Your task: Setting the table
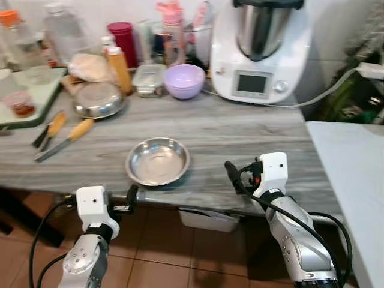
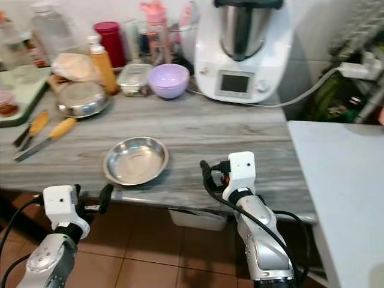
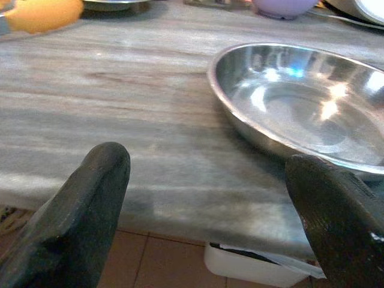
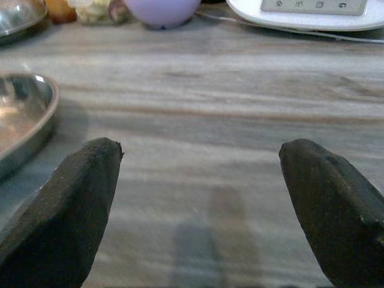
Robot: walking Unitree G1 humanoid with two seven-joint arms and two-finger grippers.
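Your left gripper [image 1: 131, 196] hangs just off the front edge of the grey wood-grain counter [image 1: 240, 135], its fingers [image 3: 90, 204] spread wide and empty. The round steel plate [image 1: 158, 161] lies flat and rim-up near that edge, between the two grippers; being round, it has no long axis. Your right gripper [image 1: 233, 175] hovers over the counter beside the plate, fingers parted and empty, and the display of the white kitchen machine [image 1: 259, 51] behind is too small to read.

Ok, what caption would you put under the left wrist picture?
Left tool open at the counter's edge, facing an empty steel plate.
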